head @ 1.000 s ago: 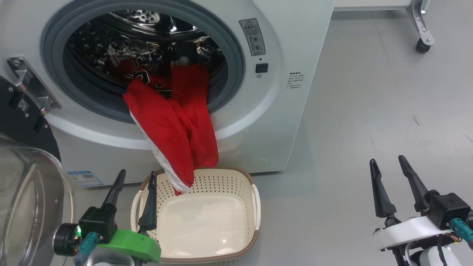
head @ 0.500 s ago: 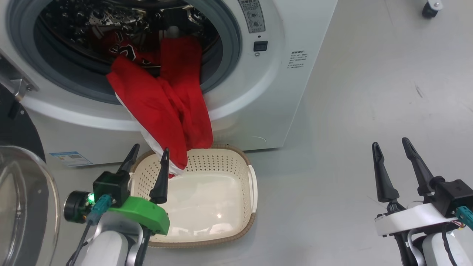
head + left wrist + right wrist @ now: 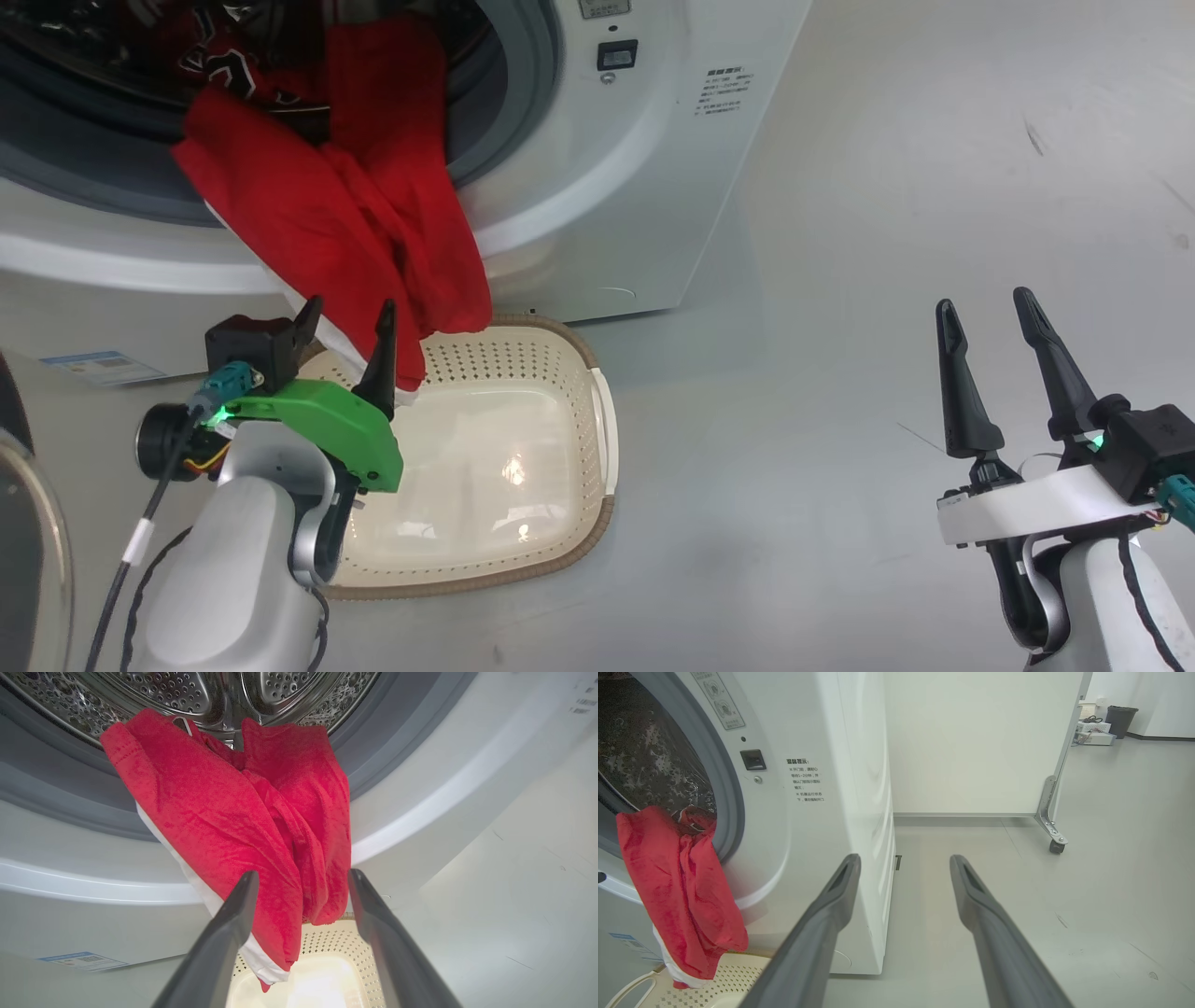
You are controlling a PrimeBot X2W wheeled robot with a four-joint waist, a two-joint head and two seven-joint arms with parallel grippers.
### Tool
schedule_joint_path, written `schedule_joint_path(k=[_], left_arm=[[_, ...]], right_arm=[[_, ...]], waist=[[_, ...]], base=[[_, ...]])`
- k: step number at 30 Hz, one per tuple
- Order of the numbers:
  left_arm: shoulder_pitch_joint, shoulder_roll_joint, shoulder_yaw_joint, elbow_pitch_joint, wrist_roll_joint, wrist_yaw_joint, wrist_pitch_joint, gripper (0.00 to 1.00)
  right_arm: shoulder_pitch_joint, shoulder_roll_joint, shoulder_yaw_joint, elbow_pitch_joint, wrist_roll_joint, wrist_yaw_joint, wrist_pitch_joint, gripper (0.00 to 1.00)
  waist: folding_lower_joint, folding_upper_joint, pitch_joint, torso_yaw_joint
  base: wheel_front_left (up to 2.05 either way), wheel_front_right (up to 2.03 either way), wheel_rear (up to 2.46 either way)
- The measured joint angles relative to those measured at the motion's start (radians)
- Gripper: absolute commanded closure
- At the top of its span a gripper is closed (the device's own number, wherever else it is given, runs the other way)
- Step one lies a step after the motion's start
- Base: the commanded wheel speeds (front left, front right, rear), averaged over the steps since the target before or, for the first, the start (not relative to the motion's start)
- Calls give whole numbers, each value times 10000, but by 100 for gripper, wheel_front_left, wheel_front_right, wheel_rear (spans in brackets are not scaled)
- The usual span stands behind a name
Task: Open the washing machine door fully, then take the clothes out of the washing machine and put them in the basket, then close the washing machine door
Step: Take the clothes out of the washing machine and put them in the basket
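The left gripper (image 3: 347, 310) has its fingers spread wide and grips nothing. The lower folds of the clothes (image 3: 327, 205) hang between its two tips in the left wrist view; I cannot tell whether they touch. From there the clothes run up toward 11 o'clock, over the rim of the washing machine (image 3: 597, 205) into its drum, with the hem dangling into the basket (image 3: 602, 420) at the gripper's 4 o'clock. The washing machine door (image 3: 23, 560) stands swung open at 8 o'clock. The right gripper (image 3: 982, 303), well apart at 3 o'clock, is likewise spread and empty above the floor (image 3: 840, 280).
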Motion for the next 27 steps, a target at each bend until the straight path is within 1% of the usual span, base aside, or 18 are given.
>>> schedule_joint_path(k=[9, 15, 20, 26, 27], left_arm=[[-1423, 65, 341, 1131, -159, 0, 719, 0], [-2394, 374, 702, 1710, -359, 2, 1103, 0], [-2885, 502, 922, 2326, -410, 27, 1442, 0], [-3277, 639, 1127, 3001, -470, 276, 1607, 0], [-3332, 644, 1152, 3080, -470, 313, 1641, 39]], right_arm=[[-339, 125, 159, 102, 180, 0, -4, 0], [-677, 213, 337, 280, 320, 0, -17, 0], [-843, 234, 405, 451, 458, 0, -90, 0], [-1022, 280, 483, 650, 591, 2, -90, 0], [-1038, 282, 487, 654, 602, 2, -90, 0]], waist=[[0, 0, 645, -610], [0, 0, 1035, -1010], [0, 0, 1275, -1358], [0, 0, 1469, -1702], [0, 0, 1493, -1746]], base=[[0, 0, 0], [0, 0, 0], [0, 0, 0], [0, 0, 0], [0, 0, 0]])
